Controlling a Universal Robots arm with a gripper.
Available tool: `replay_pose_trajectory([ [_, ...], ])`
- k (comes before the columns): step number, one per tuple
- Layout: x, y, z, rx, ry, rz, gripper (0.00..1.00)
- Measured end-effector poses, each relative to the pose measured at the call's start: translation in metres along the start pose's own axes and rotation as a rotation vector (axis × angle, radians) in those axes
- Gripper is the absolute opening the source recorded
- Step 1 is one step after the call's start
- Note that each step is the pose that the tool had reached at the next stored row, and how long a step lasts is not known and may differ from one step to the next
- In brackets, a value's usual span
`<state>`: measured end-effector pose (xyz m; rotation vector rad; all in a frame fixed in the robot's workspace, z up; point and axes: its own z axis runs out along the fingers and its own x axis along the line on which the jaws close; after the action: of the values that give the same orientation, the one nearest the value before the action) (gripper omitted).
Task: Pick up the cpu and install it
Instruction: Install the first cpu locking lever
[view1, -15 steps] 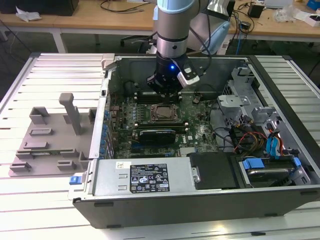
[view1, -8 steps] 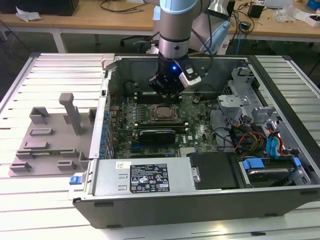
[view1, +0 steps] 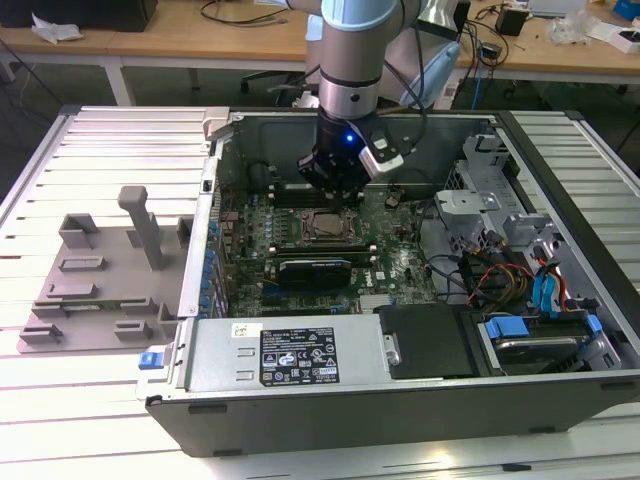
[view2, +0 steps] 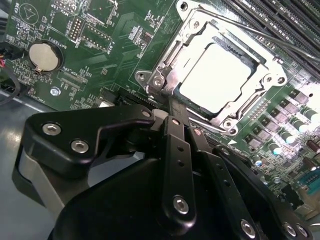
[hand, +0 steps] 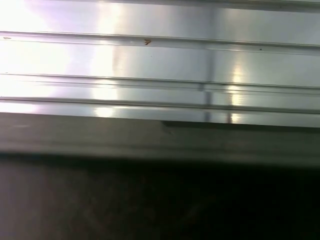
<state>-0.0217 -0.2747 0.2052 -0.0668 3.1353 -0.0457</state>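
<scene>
- Nearest the lens in the second wrist view: the black gripper, linkage bars and silver screws in front, the two fingers pressed together with no gap and nothing between them.
- Just beyond the fingertips in that view: the cpu, pale silvery top, lying flat inside the metal socket frame on the green motherboard; gripper near it but apart from it.
- Also there, not to be made out in the exterior view: a round coin battery on the board, beside the socket.
- In the exterior view: the arm reaching down into the open computer case, gripper just above the socket, blue light on the wrist; the cpu a small pale square under it.
- On the exterior view's left, well apart from the case: a grey plastic tray with upright posts.
- In the first wrist view: pale ribbed metal slats above a dark edge, blurred below.
- Surface: a table of white ribbed slats under case and tray.
- Room: wooden benches behind, with cables and small items on top.
</scene>
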Motion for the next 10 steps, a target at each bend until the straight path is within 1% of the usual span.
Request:
replay_pose_trajectory([
  [2, -0.0003, 0.0000, 0.0003, 0.0051, 0.0006, 0.000, 0.11],
  [4, -0.0010, -0.0001, 0.0004, 0.0078, 0.0012, 0.000, 0.11],
  [10, -0.0040, 0.0002, 0.0007, 0.0081, 0.0024, 0.000, 0.11],
])
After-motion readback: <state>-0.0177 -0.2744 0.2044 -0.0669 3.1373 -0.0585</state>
